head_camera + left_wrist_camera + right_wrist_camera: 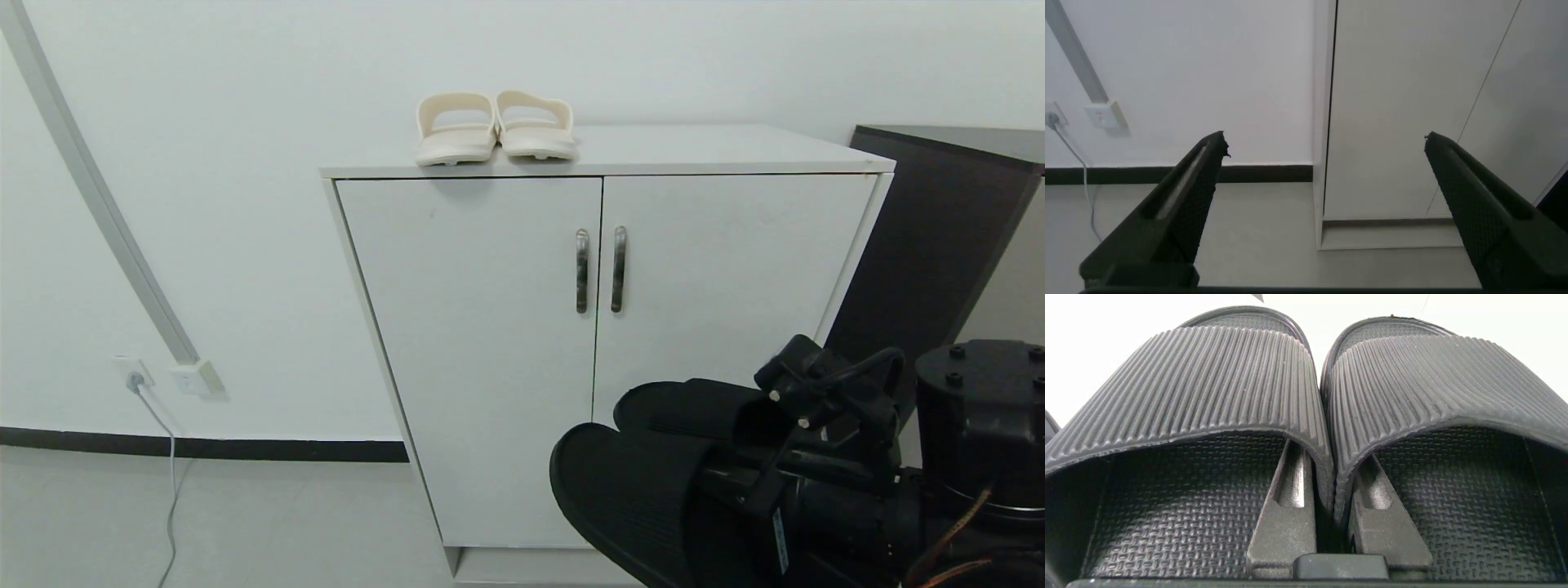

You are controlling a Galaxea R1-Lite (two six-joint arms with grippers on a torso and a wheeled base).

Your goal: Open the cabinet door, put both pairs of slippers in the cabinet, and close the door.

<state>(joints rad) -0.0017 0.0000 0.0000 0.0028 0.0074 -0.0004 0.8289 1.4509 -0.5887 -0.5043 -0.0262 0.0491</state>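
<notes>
Presently the right gripper (1327,502) has its jaws pinched on the black slippers (645,482), lower right, by adjoining straps: light, pliable, likely grippy. The left gripper (1323,143) has jaws gaping, empty. Cream slippers (494,126) top the closed cabinet (482,343).

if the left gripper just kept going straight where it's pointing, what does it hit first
Probably the outer edge of the left cabinet door: the left gripper, open, is centred about on it. Nothing shows in between, though depth is unclear.

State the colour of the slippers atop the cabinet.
Cream; the slippers show best in the head view.
</notes>
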